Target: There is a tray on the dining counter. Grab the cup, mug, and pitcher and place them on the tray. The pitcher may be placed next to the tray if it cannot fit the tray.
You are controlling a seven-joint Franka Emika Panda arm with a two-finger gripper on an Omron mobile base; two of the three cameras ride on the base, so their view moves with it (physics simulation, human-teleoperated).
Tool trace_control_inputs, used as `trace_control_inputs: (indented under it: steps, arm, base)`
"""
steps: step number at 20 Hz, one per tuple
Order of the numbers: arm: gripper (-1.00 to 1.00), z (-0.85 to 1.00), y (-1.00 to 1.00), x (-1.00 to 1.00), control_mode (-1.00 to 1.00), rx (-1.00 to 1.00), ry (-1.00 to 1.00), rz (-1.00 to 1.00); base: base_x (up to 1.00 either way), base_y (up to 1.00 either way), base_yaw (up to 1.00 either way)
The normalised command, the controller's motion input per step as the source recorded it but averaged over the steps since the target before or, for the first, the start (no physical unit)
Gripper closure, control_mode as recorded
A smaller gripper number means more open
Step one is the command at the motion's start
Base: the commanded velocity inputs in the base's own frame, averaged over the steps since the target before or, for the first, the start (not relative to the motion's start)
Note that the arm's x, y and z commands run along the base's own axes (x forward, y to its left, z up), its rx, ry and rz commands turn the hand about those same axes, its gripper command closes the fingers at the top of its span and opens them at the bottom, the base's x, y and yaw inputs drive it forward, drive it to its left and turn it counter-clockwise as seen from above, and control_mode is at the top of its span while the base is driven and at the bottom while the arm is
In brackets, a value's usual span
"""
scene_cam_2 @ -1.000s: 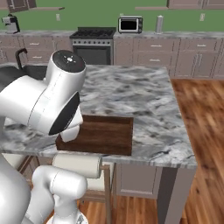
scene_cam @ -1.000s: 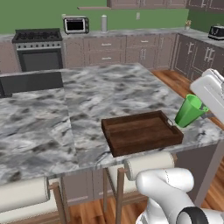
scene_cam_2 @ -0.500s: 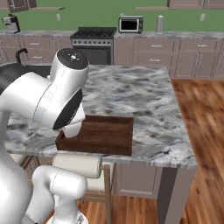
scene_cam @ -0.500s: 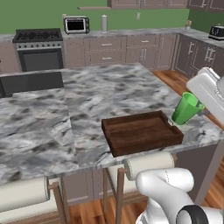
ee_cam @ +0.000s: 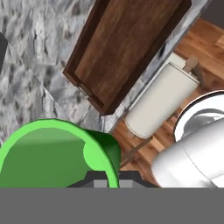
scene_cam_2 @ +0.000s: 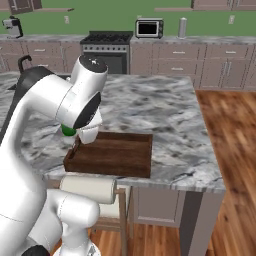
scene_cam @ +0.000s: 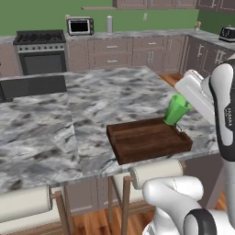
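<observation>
My gripper (scene_cam: 184,103) is shut on the rim of the green cup (scene_cam: 176,110), holding it tilted high above the dining counter (scene_cam: 92,101) at the right end of the tray (scene_cam: 147,140). The dark brown tray lies empty near the counter's front edge. From the right base view, the arm covers most of the cup (scene_cam_2: 68,131), which peeks out at the left end of the tray (scene_cam_2: 112,154). Through the hand view, the cup (ee_cam: 52,153) sits close in front of the gripper (ee_cam: 109,178), with the tray (ee_cam: 127,48) beyond it. The mug and the pitcher are out of view.
Cream cushioned stools (scene_cam: 156,172) stand tucked under the counter's front edge. A black panel (scene_cam: 32,86) sits at the counter's far left. Stove (scene_cam: 39,50) and cabinets line the back wall. Wooden floor (scene_cam_2: 230,150) lies to the right of the counter.
The gripper has carried the green cup leftward to the right end of the tray. The tray has not moved.
</observation>
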Motion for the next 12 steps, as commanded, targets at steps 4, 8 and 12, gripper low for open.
trace_control_inputs:
  steps: [4,8,12]
  arm:
    - [1.00,-0.16,0.01,0.49,-1.00,0.00,0.00,0.01]
    - [1.00,-0.14,0.00,0.41,-1.00,0.00,0.00,0.01]
    - [1.00,-0.26,0.08,0.39,-1.00,-0.02,0.00,0.01]
  base:
    - [0.00,0.00,0.00]
    - [0.00,0.00,0.00]
    - [0.00,0.00,0.00]
